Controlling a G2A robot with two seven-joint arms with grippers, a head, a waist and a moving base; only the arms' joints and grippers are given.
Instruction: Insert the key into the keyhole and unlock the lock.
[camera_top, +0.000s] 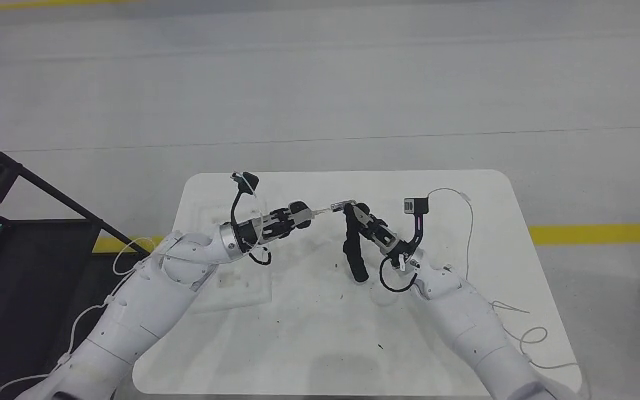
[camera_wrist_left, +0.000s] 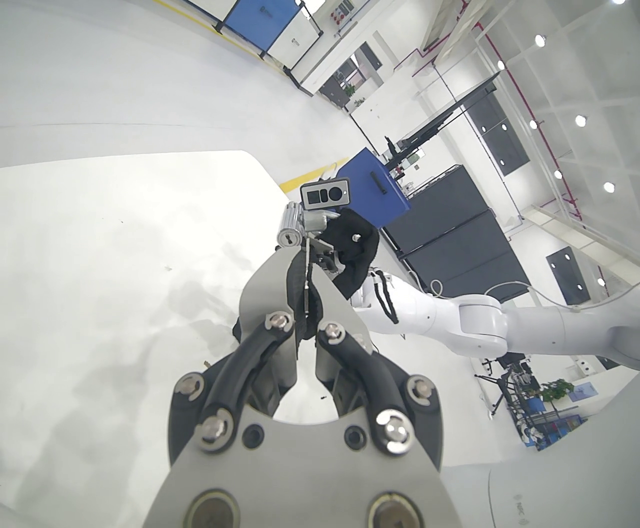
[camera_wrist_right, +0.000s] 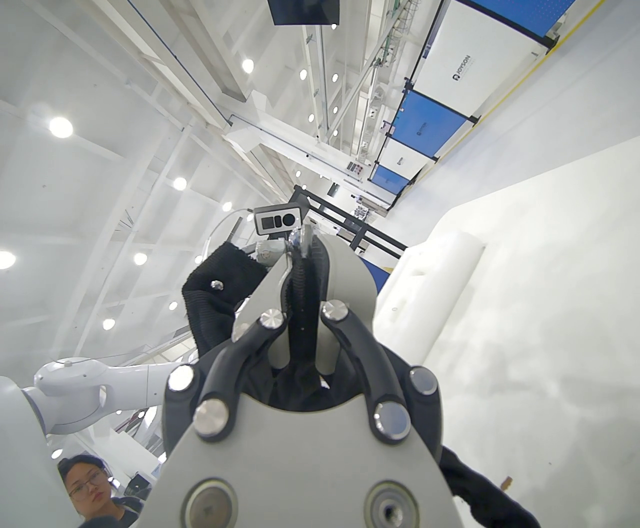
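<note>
key (camera_wrist_left: 306, 252) bow buried between the left gripper (camera_wrist_left: 301, 267) pads, thin blade alone past the fingertips; lock (camera_wrist_right: 299, 238) body sticking out beyond the right gripper (camera_wrist_right: 303, 251) fingertips, keyhole end toward the key; from above, blade tip against lock too small to tell

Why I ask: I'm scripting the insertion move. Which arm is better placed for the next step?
Left. The left gripper is shut on the key, its tip close to the keyhole end of the lock. The right gripper is shut on the lock, so it probably should just hold it steady.
</note>
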